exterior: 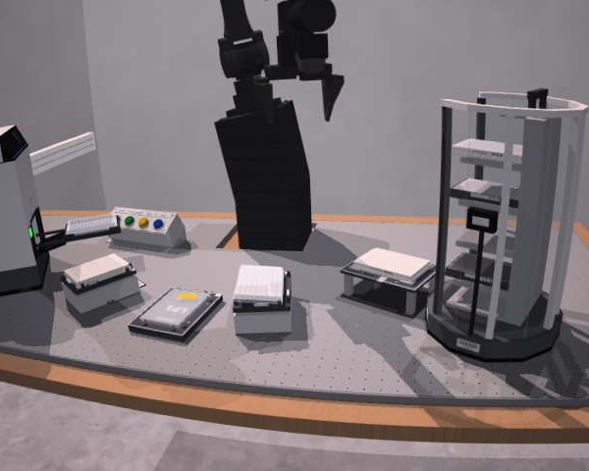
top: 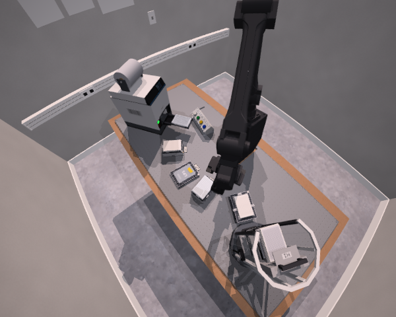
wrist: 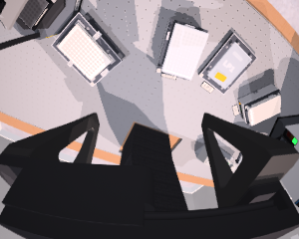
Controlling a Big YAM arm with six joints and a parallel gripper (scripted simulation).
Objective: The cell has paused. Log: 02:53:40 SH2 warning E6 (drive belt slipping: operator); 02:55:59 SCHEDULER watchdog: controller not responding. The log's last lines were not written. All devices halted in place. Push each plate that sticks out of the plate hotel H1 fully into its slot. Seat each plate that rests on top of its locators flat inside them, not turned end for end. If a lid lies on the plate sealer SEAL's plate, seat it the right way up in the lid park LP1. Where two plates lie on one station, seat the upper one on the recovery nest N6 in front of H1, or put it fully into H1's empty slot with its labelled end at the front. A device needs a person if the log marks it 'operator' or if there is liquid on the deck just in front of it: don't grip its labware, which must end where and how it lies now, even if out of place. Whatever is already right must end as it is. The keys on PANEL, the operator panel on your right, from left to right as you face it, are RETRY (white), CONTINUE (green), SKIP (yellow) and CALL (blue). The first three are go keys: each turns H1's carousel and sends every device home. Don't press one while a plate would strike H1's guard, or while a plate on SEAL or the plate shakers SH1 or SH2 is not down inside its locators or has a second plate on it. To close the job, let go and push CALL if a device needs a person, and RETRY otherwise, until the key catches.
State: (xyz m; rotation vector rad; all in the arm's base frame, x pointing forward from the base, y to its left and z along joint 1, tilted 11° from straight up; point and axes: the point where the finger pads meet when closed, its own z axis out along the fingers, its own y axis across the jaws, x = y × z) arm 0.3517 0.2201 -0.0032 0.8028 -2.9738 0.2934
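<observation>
My gripper (wrist: 149,119) is open and empty, high above the deck's middle; it also shows in the exterior view (exterior: 329,103). Below it a shaker holds a white plate (exterior: 260,284) that sits shifted and looks raised on its locators. A second shaker (exterior: 97,281) near the sealer carries a plate. The lid park LP1 (exterior: 176,311) holds a lid with a yellow label. The sealer SEAL (top: 140,98) has a plate (exterior: 90,224) on its tray. The nest N6 (exterior: 389,274) carries a white plate. The hotel H1 (exterior: 503,223) holds plates on several shelves.
PANEL (exterior: 147,228) stands behind the sealer's tray, with green, yellow and blue keys visible. The arm's black base (exterior: 264,177) stands at the back of the deck. H1's guard ring (top: 283,252) surrounds the carousel. I see no liquid on the deck.
</observation>
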